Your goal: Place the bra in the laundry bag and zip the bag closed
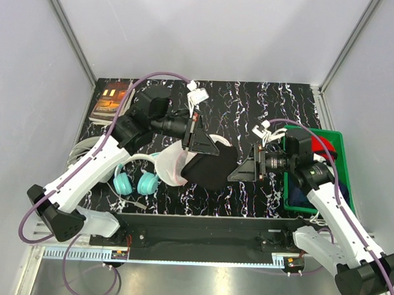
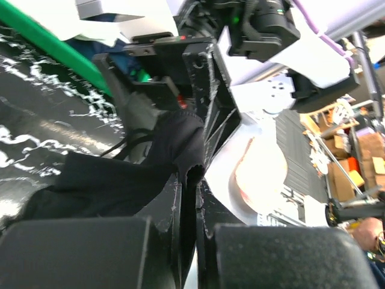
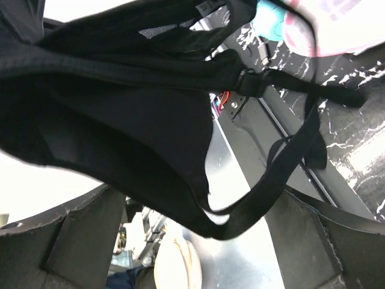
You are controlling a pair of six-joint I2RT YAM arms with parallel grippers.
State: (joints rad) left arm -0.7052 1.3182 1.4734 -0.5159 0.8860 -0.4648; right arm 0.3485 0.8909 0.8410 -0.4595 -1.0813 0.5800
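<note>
Bra (image 1: 209, 168): plain black, limp, strap dangling, no tag I can read. The left gripper (image 1: 215, 145) is pinched shut on one edge, and the rest sags toward the right gripper (image 1: 239, 167), whose jaws gape wide with the strap between them. Laundry bag (image 1: 170, 163), white mesh with pink trim, sits just beside the left gripper.

You are seeing matt black cloth on the bra (image 1: 209, 167). Beside the bra, the laundry bag (image 1: 170, 163) is showing white fabric; beneath the bra, the table (image 1: 250, 104) is gleaming glossy.
</note>
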